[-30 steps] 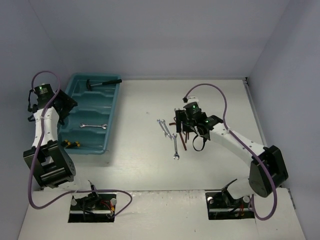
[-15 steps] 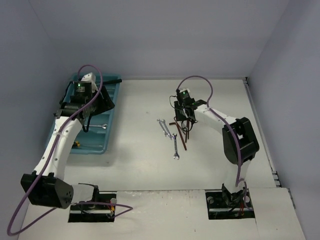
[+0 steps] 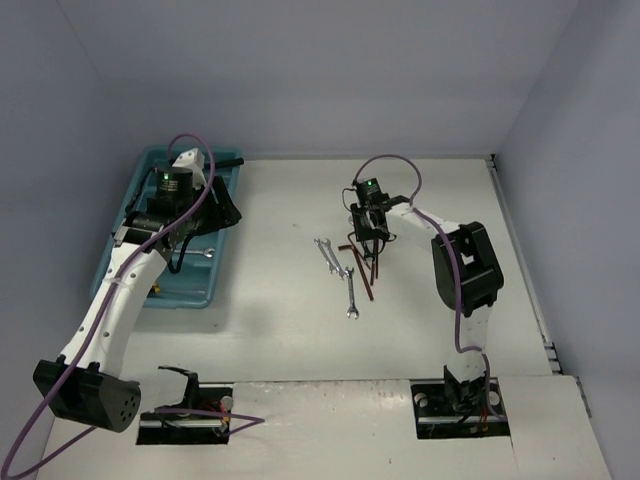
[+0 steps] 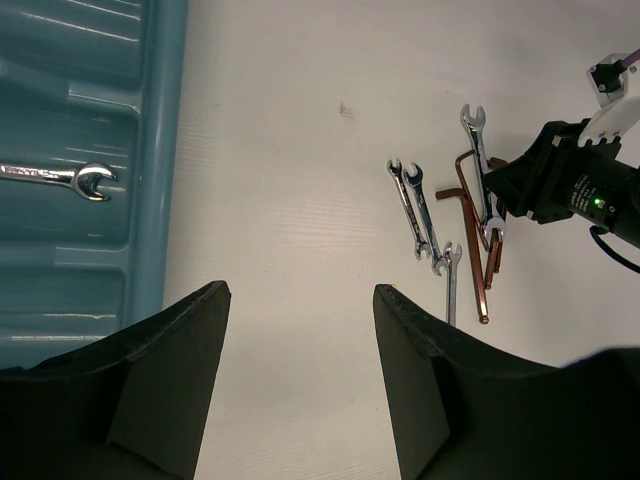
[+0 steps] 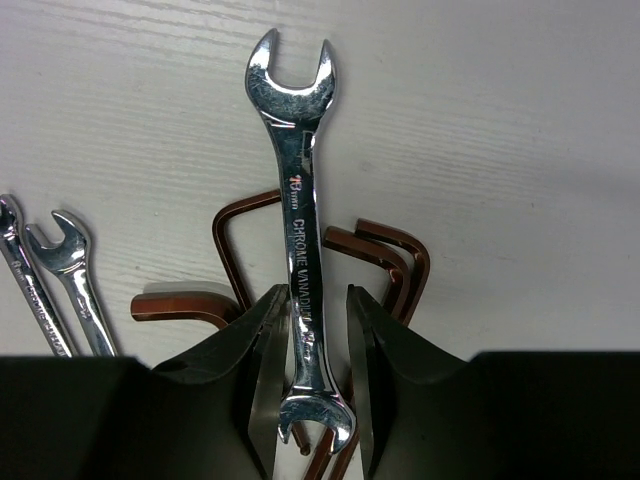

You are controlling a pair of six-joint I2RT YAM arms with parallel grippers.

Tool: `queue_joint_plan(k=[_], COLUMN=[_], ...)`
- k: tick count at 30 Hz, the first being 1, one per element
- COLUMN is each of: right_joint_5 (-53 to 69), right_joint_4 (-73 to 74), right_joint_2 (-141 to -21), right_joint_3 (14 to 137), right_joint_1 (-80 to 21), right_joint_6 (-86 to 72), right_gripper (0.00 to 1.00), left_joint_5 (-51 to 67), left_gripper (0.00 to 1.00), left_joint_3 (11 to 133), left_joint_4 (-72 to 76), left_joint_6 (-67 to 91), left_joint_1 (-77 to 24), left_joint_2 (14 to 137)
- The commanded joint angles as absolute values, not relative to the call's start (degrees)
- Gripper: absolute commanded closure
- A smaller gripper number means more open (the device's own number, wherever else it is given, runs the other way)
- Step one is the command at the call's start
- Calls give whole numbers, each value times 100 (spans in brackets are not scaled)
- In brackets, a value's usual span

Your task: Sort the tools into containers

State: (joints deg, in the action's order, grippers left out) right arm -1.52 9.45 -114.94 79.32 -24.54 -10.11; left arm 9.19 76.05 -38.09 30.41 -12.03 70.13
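Note:
My right gripper stands over a pile of thin reddish-brown bent tools in the middle of the table. Its jaws straddle the shaft of a silver wrench lying on that pile, with a narrow gap on the right side. Two small wrenches lie to its left, and one more wrench lies nearer. My left gripper hangs open and empty above bare table, just right of the teal tray. In the tray lie a wrench and a yellow-handled screwdriver. The black hammer handle shows at its far end.
The left arm stretches across the tray's near half. The right arm reaches in from the right. Grey walls close the table at the back and on both sides.
The left arm swung from left of the tray across it, its gripper now past the tray's right rim. The right arm straightened and brought its gripper down over the wrench on the pile.

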Motion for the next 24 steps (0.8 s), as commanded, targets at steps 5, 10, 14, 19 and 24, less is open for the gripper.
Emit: queue_joint_plan(k=[5,10,14,19,24], right_joint_5=[-44,-71,-62,-120,-237], right_joint_4=[923,929,932,932,932], right_joint_2=[-11588,-11798,-11966,-12023,-11639], right_joint_3=[8165,8168,8244,8285,8358], right_joint_1=[-2496,-2490,-2496,-2496,-2497], right_joint_6=[-905,-890,-889,-891,-765], right_gripper=[74,76,81,100,100], left_joint_5=[946,955,949,969,1033], left_gripper=[44,44,44,44,44], left_joint_3=[7687,7718,7752,7775,7901], left_joint_4=[-3668,-3668,-3666,-3665,-3658], left_joint_6=[3050,3050,3041,3041,3067], left_joint_1=[-1303,-1348,-1410,-1510,-1700], left_joint_2=[7051,7105,7147,7206,7321])
